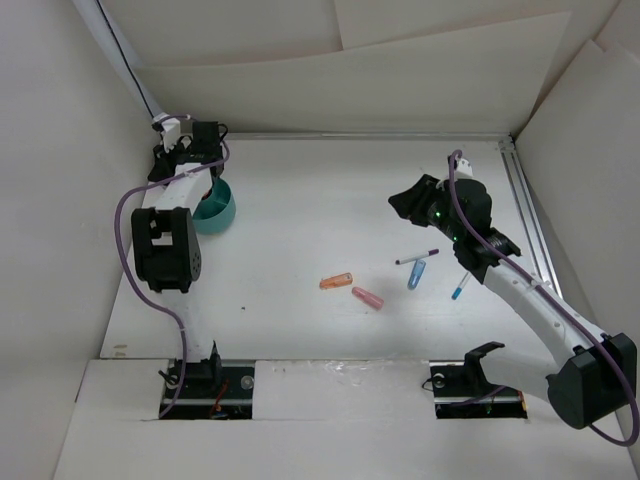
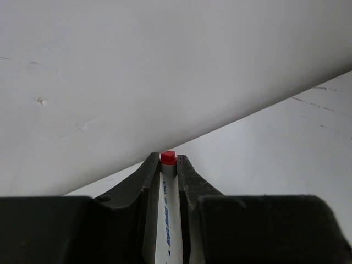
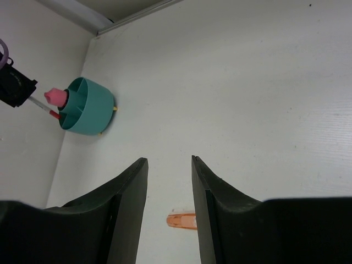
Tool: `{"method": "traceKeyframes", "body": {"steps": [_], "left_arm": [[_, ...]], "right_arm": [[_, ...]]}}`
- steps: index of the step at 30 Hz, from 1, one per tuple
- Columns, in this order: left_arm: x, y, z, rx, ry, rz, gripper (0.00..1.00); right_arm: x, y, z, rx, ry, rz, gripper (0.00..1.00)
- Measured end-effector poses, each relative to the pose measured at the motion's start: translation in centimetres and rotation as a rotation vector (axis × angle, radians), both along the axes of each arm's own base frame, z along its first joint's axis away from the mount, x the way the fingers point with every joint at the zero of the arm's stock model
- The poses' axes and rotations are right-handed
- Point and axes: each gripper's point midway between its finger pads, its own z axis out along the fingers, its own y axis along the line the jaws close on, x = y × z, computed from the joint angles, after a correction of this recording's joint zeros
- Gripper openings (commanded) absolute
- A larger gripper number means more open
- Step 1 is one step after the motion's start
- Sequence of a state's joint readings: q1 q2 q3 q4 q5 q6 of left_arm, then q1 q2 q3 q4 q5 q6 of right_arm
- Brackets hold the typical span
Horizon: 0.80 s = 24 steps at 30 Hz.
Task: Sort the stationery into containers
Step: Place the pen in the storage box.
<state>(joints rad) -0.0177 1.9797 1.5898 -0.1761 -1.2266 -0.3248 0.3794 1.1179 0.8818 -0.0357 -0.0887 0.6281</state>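
Observation:
My left gripper (image 2: 168, 160) is shut on the thin white pen (image 2: 167, 220) with the red cap, which pokes out at the fingertips. In the top view this gripper (image 1: 198, 152) is just behind the round teal cup (image 1: 222, 212) at the far left. The right wrist view shows the cup (image 3: 88, 113) with a pink piece (image 3: 55, 95) in it and the pen's tip at its rim. My right gripper (image 3: 169, 163) is open and empty, above the table's right middle (image 1: 408, 201). An orange piece (image 1: 336, 282), a pink piece (image 1: 367, 297), a light-blue piece (image 1: 417, 273), a purple-tipped pen (image 1: 417, 257) and a blue pen (image 1: 458, 288) lie on the table.
White walls close in the table at the left, back and right. A metal rail (image 1: 528, 225) runs along the right edge. The orange piece (image 3: 181, 221) lies below my right fingers. The left arm's elbow (image 1: 165, 250) stands near the cup.

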Motion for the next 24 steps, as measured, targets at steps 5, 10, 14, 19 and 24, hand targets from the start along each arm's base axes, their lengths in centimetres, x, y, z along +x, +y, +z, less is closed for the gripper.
{"method": "traceKeyframes", "body": {"steps": [5, 10, 14, 19, 24], "left_arm": [[0.2, 0.0, -0.2, 0.005, 0.001, 0.002, 0.0], [0.5, 0.0, -0.9, 0.008, 0.012, 0.001, 0.0], [0.6, 0.1, -1.4, 0.009, 0.026, 0.0, 0.0], [0.7, 0.1, -1.7, 0.01, 0.034, -0.001, 0.03], [0.7, 0.1, -1.7, 0.01, 0.03, -0.001, 0.14]], "right_arm": [[0.1, 0.1, 0.2, 0.003, -0.008, 0.002, 0.44], [0.1, 0.2, 0.4, 0.009, -0.015, 0.011, 0.44], [0.0, 0.4, 0.4, 0.011, -0.014, 0.02, 0.44], [0.0, 0.5, 0.3, 0.011, -0.013, 0.024, 0.44], [0.1, 0.6, 0.0, 0.009, -0.006, 0.028, 0.44]]}}
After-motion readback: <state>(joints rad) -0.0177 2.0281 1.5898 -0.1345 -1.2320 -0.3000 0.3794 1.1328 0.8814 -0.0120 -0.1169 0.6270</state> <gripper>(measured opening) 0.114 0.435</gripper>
